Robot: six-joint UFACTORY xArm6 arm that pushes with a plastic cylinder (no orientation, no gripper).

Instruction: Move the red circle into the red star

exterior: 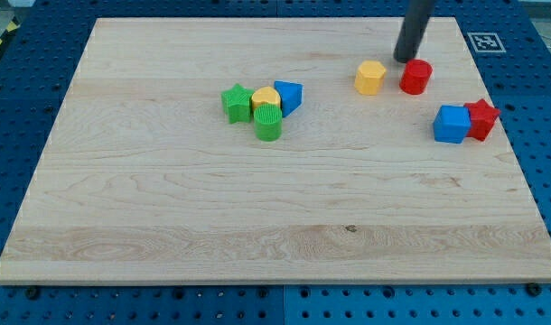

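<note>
Red circle [416, 77] sits near the board's top right, just beside the yellow hexagon [370, 78]; the rod leans in from above, tip [403, 60] just up-left of it; red star [481, 118] touches the blue cube [452, 124]; no fingers, just a rod.

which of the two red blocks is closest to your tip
The red circle, just below my tip; the red star sits farther toward the view's right, touching the blue cube.

Bare board lies between red circle [416, 77] and red star [481, 118].
</note>
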